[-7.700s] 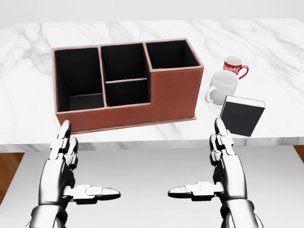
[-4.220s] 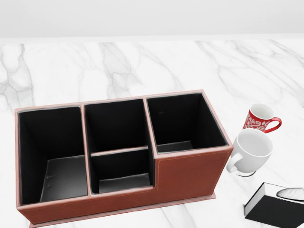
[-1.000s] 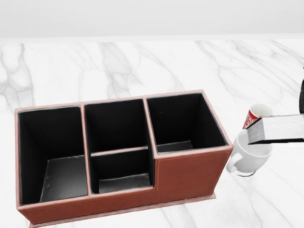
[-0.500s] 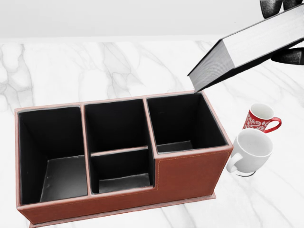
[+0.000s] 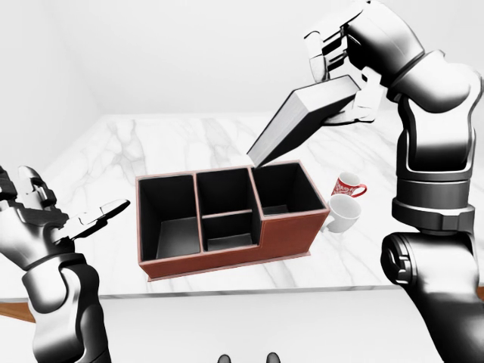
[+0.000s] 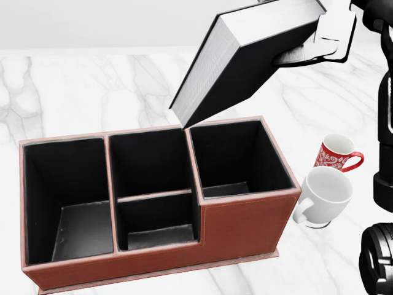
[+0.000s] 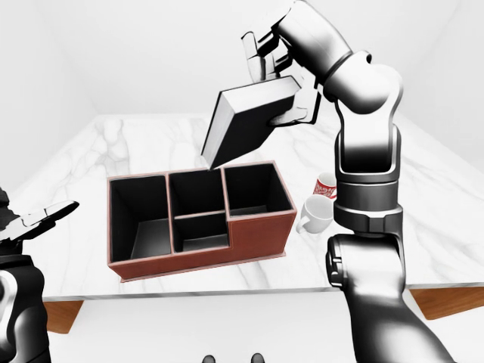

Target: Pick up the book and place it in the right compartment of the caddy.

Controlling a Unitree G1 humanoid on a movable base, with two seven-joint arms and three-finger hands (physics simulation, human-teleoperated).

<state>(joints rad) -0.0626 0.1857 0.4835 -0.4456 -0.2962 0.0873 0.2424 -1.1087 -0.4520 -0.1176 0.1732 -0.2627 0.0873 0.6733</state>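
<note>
While spread wide at the left edge of the left-eye view, left hand [image 5: 45, 219] holding nothing, fingers splayed, touching nothing, well apart from the caddy [image 6: 245, 230]. On the marble table [image 6: 73, 92], brown caddy with black interior, left compartment, split middle, right compartment all showing bare floors. Raised above the caddy, book [image 6: 245, 58] tilted steeply, long axis running from lower left to upper right, lower corner pointing down near the wall between the middle and right compartments, page edges facing left, dark cover facing down-right; contact with the rim impossible to tell. Clamped on the book's upper end, right hand [image 5: 344, 64], fingers closed round both covers. Right of the caddy, white mug [image 6: 324, 198] just beside its right wall, red patterned mug [image 6: 336, 152] just beyond it. In the head view, only fingers of the right hand and a dark arm strip at right edge; in the eye views, whole right arm and left hand visible.
</note>
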